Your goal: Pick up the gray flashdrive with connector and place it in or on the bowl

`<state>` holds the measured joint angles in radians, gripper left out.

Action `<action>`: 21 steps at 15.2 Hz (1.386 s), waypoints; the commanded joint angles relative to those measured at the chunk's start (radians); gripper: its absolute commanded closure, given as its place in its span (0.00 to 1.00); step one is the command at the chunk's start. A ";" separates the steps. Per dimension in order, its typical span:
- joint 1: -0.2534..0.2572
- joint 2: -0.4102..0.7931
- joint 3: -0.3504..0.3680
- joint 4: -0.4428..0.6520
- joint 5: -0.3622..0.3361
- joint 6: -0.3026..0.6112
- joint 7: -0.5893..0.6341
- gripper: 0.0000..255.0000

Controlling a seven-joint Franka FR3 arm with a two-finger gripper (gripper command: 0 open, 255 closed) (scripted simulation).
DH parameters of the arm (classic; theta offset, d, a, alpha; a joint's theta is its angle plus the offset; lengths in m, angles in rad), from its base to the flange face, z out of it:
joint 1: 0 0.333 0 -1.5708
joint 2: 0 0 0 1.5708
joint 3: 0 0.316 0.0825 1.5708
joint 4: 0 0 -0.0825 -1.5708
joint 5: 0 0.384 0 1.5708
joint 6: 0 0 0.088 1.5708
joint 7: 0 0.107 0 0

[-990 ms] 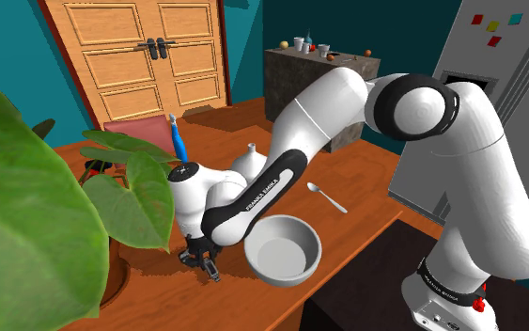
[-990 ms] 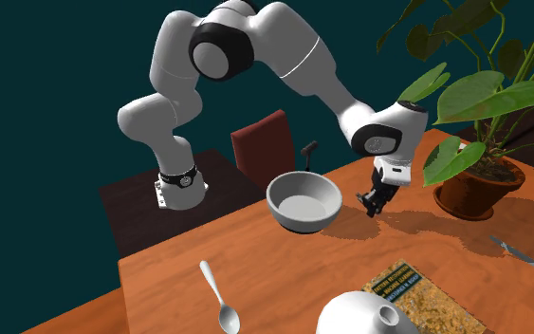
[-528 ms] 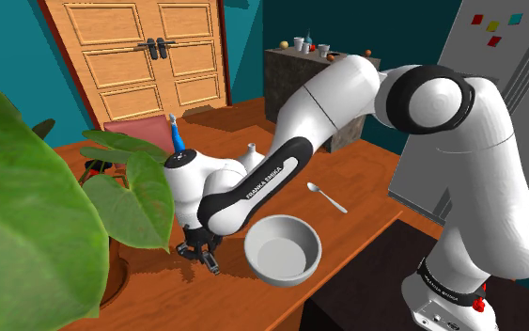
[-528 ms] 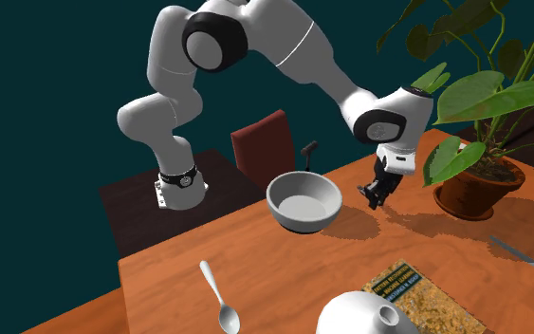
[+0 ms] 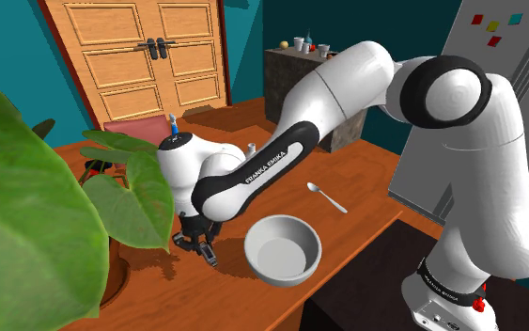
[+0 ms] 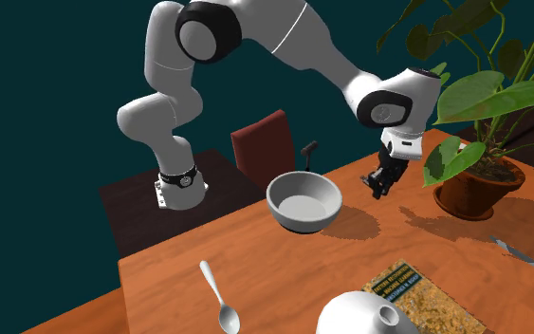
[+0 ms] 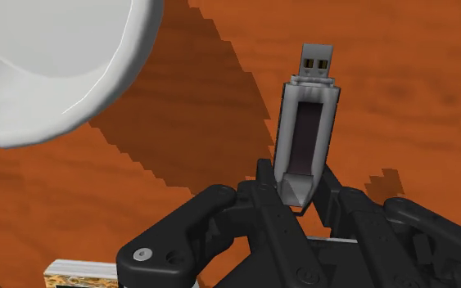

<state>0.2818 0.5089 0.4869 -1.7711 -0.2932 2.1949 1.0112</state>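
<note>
One flashdrive point(image 7: 306, 131) is clamped in my pincer point(image 7: 296, 186), connector end pointing away from it; I read it as clear of the worktop point(image 7: 417, 98), near the bowl point(image 7: 48, 57).

The flashdrive point(image 7: 306, 131) is gray, the bowl point(image 7: 97, 78) white, the table point(image 7: 417, 98) orange-brown.

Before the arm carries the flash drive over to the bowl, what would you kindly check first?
1. Hold on the flash drive: ok, the fingers clasp its tail end.
2. Lifted off the table: ok, its shadow lies apart from it.
3. The bowl upright and empty: ok.
4. The gripper over the bowl: not ok, it hangs beside the rim.
5. Way to the bowl free: ok, nothing stands between.
6. Hold firm enough for the carry: cannot tell.
</note>
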 commanded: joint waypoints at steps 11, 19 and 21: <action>-0.020 -0.082 0.029 0.050 0.051 -0.124 -0.033 1.00; -0.120 -0.305 0.058 -0.202 0.161 -0.064 -0.124 1.00; -0.151 -0.389 0.061 -0.297 0.210 -0.039 -0.170 1.00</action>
<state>0.1514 0.1680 0.5463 -2.0161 -0.1114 2.1432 0.8706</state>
